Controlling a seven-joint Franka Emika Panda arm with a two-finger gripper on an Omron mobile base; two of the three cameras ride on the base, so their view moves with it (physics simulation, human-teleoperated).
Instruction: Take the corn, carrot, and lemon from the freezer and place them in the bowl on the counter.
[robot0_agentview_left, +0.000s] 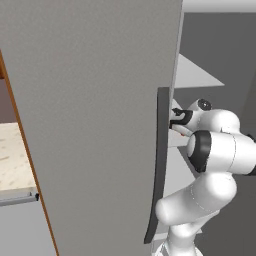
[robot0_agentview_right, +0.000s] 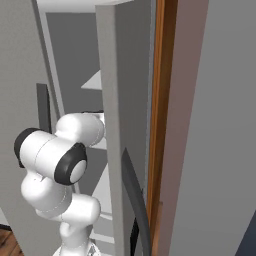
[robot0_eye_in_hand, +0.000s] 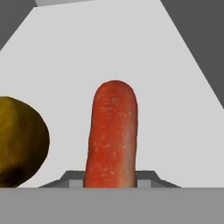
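The pincer (robot0_eye_in_hand: 110, 183) is pinching the carrot (robot0_eye_in_hand: 112, 131) at its near end, the carrot's long axis running straight ahead over the freezer's white shelf (robot0_eye_in_hand: 175, 109), the lemon (robot0_eye_in_hand: 19, 142) just beside it.

The carrot (robot0_eye_in_hand: 112, 135) stands up the middle of the hand view, orange-red with pale flecks, its rounded tip uppermost. Its lower end sits between the dark finger tips (robot0_eye_in_hand: 146, 178) of the gripper (robot0_eye_in_hand: 110, 180), which are closed against it on both sides. Just to its left, not touching it, is the lemon (robot0_eye_in_hand: 19, 142), a dull yellow-olive ball cut off by the frame's edge. Both lie on a white shelf (robot0_eye_in_hand: 175, 78) with dark grey walls beyond.
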